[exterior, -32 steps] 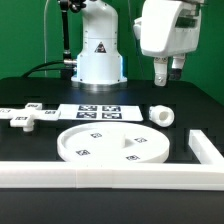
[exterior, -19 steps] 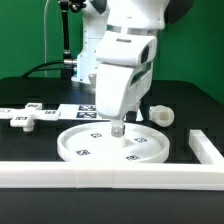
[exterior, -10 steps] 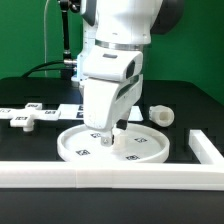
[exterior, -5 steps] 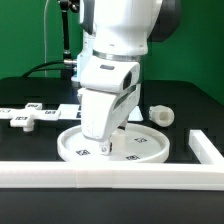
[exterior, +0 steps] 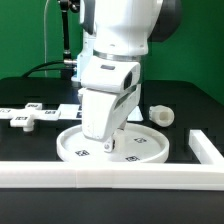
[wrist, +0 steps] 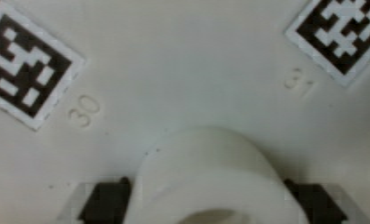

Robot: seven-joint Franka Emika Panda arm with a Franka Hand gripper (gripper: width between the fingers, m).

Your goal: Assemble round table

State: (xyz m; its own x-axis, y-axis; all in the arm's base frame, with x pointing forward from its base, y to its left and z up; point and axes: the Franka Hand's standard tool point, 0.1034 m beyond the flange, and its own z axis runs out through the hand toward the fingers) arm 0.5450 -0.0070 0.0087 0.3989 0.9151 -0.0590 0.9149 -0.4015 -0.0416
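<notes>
The large rimmed round disc (exterior: pixel 150 150) lies flat on the black table near the front. My gripper (exterior: pixel 108 148) is down on the disc's middle. In the wrist view the disc's face (wrist: pixel 182 70) shows two square tags, and its raised white central hub (wrist: pixel 208 170) sits between my dark fingers (wrist: pixel 111 200). Both fingers press against the hub's sides, so my gripper (wrist: pixel 205 200) is shut on it. The short thick post (exterior: pixel 160 115) lies at the exterior view's right. The small cross-shaped piece (exterior: pixel 27 117) lies at the exterior view's left.
The marker board (exterior: pixel 65 110) lies behind the disc, partly hidden by my arm. A long white border bar (exterior: pixel 100 178) runs along the front and another (exterior: pixel 205 148) along the exterior view's right. The robot base (exterior: pixel 75 55) stands at the back.
My arm came from high at the exterior view's right, swung over the disc and went down onto its middle. Over the last half second it has hardly moved.
</notes>
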